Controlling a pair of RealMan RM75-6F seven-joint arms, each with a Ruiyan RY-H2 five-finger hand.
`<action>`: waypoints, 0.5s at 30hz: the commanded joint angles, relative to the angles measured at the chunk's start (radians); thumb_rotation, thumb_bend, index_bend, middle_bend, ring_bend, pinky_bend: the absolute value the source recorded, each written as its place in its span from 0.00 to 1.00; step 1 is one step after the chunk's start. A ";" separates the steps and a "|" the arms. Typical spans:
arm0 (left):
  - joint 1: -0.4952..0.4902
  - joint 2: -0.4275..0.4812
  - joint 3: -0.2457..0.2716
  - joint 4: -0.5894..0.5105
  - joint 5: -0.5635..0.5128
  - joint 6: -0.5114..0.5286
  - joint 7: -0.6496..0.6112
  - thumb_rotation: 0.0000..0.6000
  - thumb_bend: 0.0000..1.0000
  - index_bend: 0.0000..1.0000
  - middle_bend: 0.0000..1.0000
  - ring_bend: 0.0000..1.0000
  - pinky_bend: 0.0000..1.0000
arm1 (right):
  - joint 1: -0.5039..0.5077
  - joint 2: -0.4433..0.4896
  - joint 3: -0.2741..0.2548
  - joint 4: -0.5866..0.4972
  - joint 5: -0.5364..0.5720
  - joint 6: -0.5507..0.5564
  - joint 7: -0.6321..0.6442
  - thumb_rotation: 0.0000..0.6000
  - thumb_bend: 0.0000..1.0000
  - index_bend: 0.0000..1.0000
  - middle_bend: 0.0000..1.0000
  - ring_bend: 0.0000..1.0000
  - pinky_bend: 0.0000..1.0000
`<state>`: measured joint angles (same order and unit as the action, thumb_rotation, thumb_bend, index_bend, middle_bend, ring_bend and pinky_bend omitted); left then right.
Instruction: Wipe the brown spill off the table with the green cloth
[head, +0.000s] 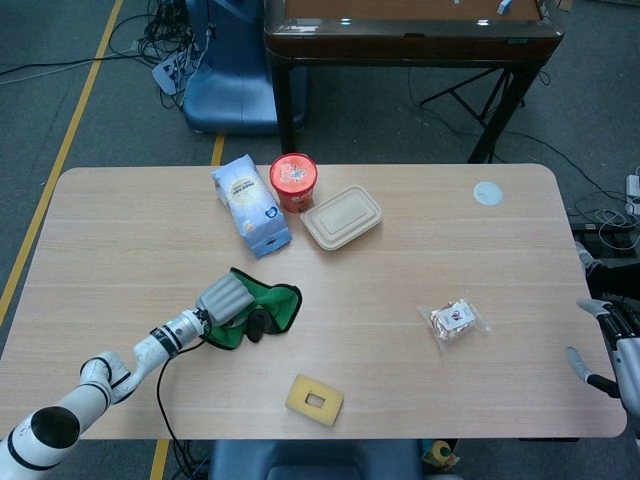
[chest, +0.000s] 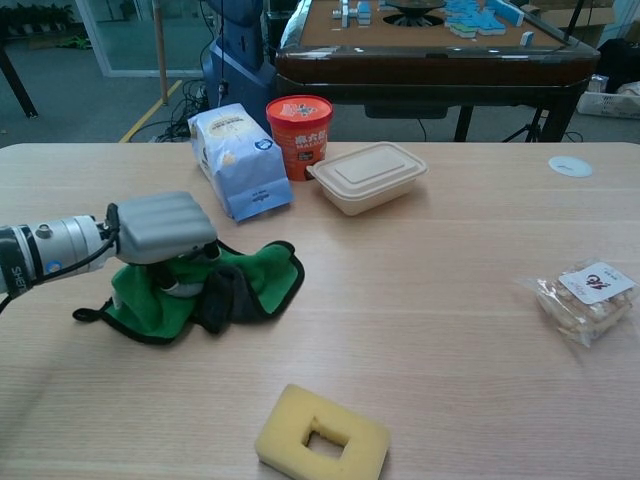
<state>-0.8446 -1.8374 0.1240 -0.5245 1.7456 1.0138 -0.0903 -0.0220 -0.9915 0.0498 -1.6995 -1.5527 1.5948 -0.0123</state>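
Green cloth (head: 262, 306) (chest: 240, 290) lies bunched on the worktop (head: 400, 260), left of centre in the head view, lower left in the chest view. Left hand (head: 224, 297) (chest: 165, 228) sits on top of it, palm down. The fingers (chest: 178, 287) curl under into the folds, so I read the hand as pressing and holding the cloth.

Handling, as a judgement: soft, light, limp fabric with a dark bound edge. It will fold and ruck rather than slide flat, and a loose corner may drag or flip. Best hold is from above, on the thick bunched middle, with downward pressure so the whole wad moves with the hand. A pinch at the edge would likely only pull out a tail.

Right hand (head: 612, 347) shows at the lower right edge of the head view, off the worktop, holding nothing, fingers apart. It is partly cut off by the frame and absent from the chest view.

Hard to make out:
- No brown spill visible on the bare wood in either view. It may lie under the cloth, or be too faint to tell.
- A dark patch (chest: 225, 297) on the cloth beside the hand: stain, underside or shadowed fold, cannot tell.
- Contact between fingers and worktop is hidden by fabric.
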 joint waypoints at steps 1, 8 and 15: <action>0.010 0.002 -0.010 0.040 -0.023 -0.015 -0.012 1.00 0.38 0.73 0.73 0.77 1.00 | 0.003 0.000 0.001 -0.001 -0.001 -0.004 -0.002 1.00 0.37 0.25 0.28 0.20 0.27; 0.014 -0.007 0.030 0.007 0.011 0.016 -0.056 1.00 0.38 0.73 0.73 0.77 1.00 | 0.012 -0.004 0.002 -0.002 -0.004 -0.015 -0.006 1.00 0.37 0.25 0.28 0.20 0.27; -0.014 -0.012 0.083 -0.087 0.086 0.065 -0.054 1.00 0.38 0.73 0.73 0.77 1.00 | 0.005 -0.001 0.002 -0.005 -0.005 -0.001 -0.007 1.00 0.37 0.25 0.28 0.20 0.27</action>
<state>-0.8482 -1.8469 0.1915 -0.5914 1.8138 1.0650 -0.1541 -0.0167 -0.9928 0.0521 -1.7044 -1.5579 1.5929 -0.0195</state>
